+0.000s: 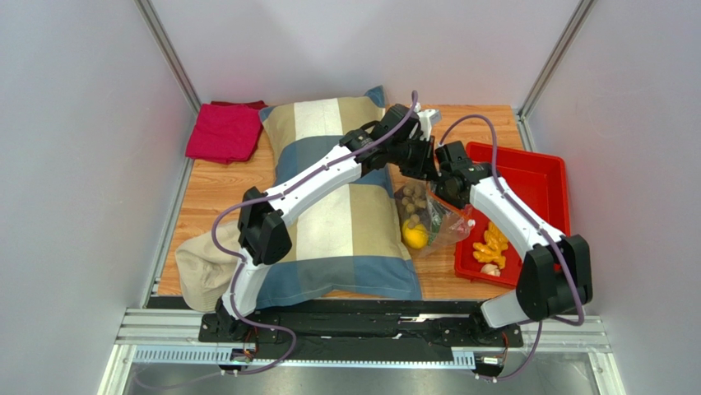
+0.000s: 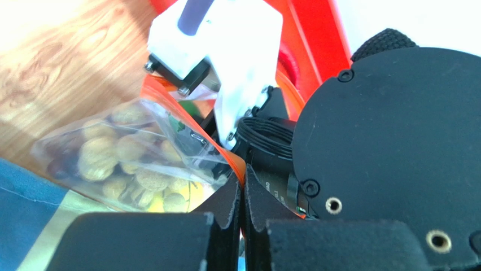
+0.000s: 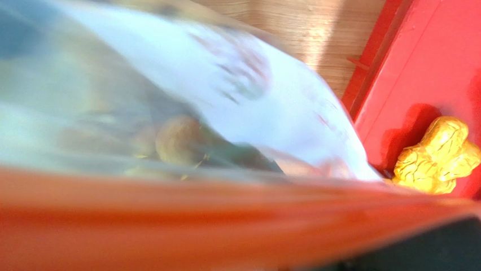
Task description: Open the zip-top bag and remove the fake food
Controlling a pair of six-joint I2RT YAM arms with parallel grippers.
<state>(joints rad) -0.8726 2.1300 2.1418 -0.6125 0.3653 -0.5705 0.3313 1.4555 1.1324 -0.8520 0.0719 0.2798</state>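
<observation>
The clear crinkly zip-top bag (image 1: 432,216), at frame centre beside the red plastic tray (image 1: 543,177), holds a yellow toy lemon (image 1: 415,236) and beige pieces (image 2: 96,158) while orange-yellow bits (image 1: 494,241) lie in the tray; the left gripper (image 2: 243,192) is clamped on its red-orange strip (image 2: 226,153), the right gripper's (image 1: 438,185) hold unclear.

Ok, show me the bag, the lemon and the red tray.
bag (image 2: 113,155), left wrist view, its clear side.
lemon (image 1: 415,237), top view, its middle, inside the bag.
red tray (image 1: 539,177), top view, bare floor near far rim.

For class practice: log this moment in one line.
left gripper: shut on zip-top bag; right gripper: at bag, grip unclear; fake food: partly in red tray
</observation>
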